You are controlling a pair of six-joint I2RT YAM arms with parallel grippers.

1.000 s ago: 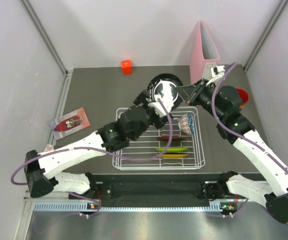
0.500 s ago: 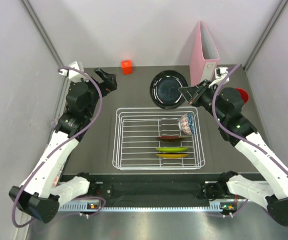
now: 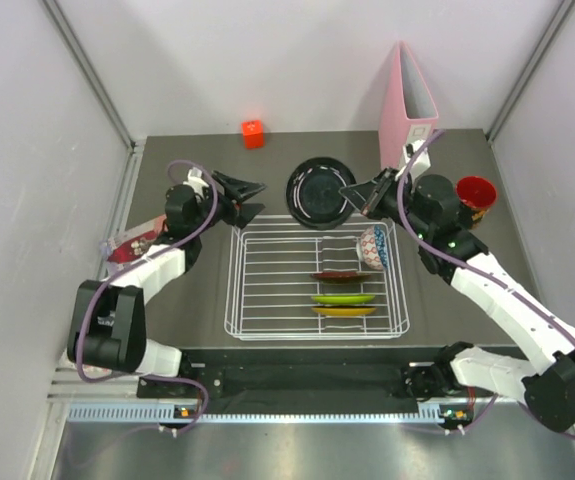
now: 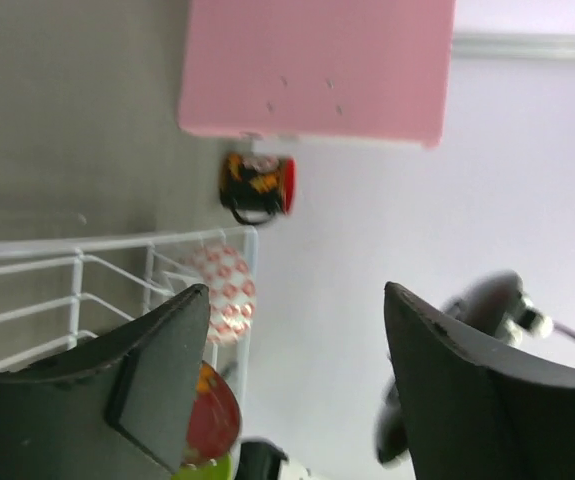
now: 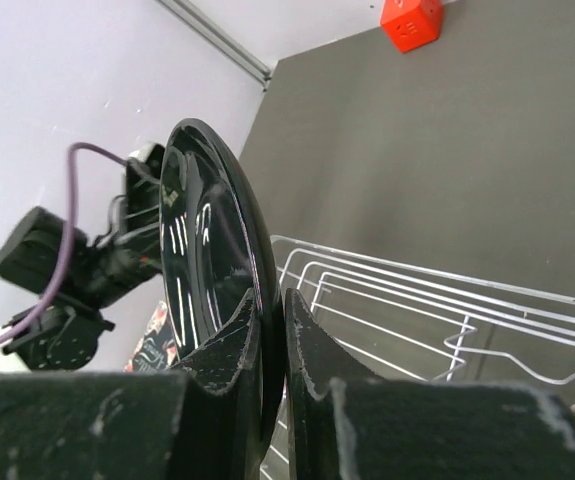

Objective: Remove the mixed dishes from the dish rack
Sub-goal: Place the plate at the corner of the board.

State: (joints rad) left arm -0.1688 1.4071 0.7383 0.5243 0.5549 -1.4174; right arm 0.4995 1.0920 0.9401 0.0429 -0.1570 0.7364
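Three plates, one bowl in rack (black plate in right pincer, left pincer wide)

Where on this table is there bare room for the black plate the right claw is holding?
Bare tabletop lies behind the rack, between the orange cube and the pink folder, under the held black plate, and left of the cube. Crowded: the rack's right end with bowl and plates, the cup near the folder.
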